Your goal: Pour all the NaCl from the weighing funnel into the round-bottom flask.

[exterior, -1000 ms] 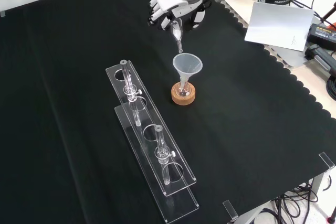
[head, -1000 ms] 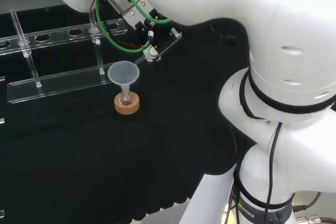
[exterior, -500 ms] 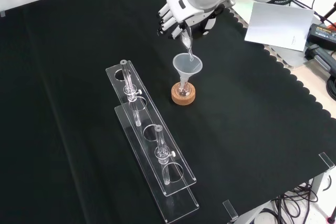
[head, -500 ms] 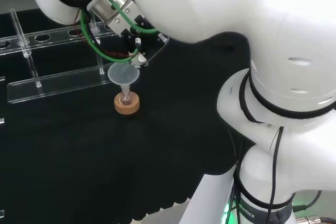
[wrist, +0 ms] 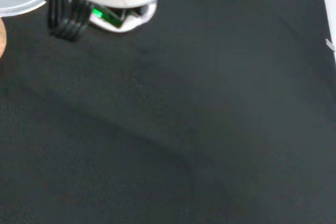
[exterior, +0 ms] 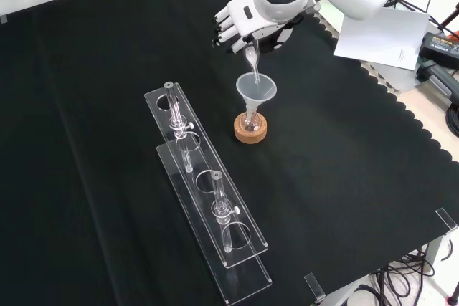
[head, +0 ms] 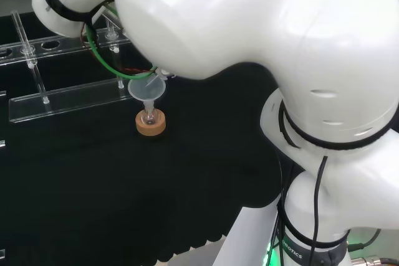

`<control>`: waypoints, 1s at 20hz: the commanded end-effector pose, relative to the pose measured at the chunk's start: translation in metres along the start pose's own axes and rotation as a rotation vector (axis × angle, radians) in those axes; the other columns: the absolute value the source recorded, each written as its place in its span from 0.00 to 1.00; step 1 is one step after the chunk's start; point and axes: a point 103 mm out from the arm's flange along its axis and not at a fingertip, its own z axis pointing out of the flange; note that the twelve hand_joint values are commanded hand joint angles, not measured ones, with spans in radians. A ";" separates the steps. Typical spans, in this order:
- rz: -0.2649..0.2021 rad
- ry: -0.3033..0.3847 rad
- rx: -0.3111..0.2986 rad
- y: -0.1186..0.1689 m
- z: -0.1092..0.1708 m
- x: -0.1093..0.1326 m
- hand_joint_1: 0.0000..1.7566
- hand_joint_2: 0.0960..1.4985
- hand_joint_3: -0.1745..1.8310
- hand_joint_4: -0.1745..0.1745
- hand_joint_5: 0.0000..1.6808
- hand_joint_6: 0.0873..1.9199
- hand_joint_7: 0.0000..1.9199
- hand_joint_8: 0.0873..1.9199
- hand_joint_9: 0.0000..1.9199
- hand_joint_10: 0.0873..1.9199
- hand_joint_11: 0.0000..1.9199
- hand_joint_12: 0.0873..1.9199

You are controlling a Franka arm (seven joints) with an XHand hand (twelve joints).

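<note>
In the front view, a black cloth (exterior: 107,198) with a scalloped edge covers the bench. Nearest stands a long clear plastic rack (exterior: 208,206) holding glass tubes. Beyond it, a small round-bottom flask (exterior: 250,122) sits in a cork ring stand (exterior: 251,131), a clear conical funnel (exterior: 256,89) in its neck. Above, the black and white hand (exterior: 244,23), fingers curled, grips a slim clear weighing funnel (exterior: 252,66), its tip inside the cone. Farthest lies a white sheet (exterior: 380,37).
</note>
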 end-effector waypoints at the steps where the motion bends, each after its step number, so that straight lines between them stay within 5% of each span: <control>1: 0.006 -0.027 0.008 0.000 0.001 0.000 0.64 0.38 0.44 1.00 0.75 0.34 0.24 0.31 0.41 0.19 0.36 0.56; 20: 0.017 -0.143 0.004 0.002 -0.005 0.003 0.64 0.38 0.44 1.00 0.75 0.34 0.24 0.31 0.41 0.19 0.36 0.56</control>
